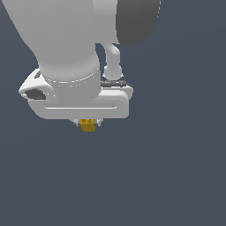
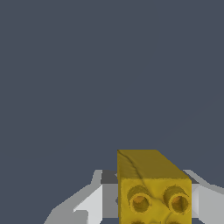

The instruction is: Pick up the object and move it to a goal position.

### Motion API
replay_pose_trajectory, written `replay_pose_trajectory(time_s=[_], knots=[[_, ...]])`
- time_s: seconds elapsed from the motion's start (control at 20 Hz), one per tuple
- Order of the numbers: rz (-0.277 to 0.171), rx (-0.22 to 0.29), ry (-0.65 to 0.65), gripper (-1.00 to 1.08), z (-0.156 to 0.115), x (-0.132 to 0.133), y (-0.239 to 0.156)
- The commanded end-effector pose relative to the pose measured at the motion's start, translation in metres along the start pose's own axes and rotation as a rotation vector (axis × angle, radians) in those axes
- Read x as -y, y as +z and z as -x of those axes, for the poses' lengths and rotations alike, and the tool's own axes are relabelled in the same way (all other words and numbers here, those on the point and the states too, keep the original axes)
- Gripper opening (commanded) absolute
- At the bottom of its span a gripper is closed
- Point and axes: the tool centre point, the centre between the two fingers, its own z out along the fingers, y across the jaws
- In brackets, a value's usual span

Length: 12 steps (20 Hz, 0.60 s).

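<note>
The object is a small yellow-orange block (image 1: 88, 126) with round studs, showing just under the white hand of my arm in the exterior view. In the wrist view the block (image 2: 151, 183) is large and close, its studs facing the camera. It sits between my two white fingers (image 2: 94, 201), which press on its sides. My gripper (image 1: 88, 122) is shut on the block and holds it off any surface. The fingertips are mostly hidden by the hand in the exterior view.
The white arm (image 1: 66, 39) fills the upper part of the exterior view. Around it there is only a plain dark blue-grey background (image 1: 176, 167). No goal marker shows in either view.
</note>
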Motion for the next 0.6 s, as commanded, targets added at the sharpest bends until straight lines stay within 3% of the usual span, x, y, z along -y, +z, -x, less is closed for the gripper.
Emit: replay_pose_trajectory(time_s=[0.0,0.55], knots=[[0.001,0.000,0.000,-1.00,-0.002,-0.003,-0.007],[0.001,0.000,0.000,-1.00,-0.008,-0.008,-0.020]])
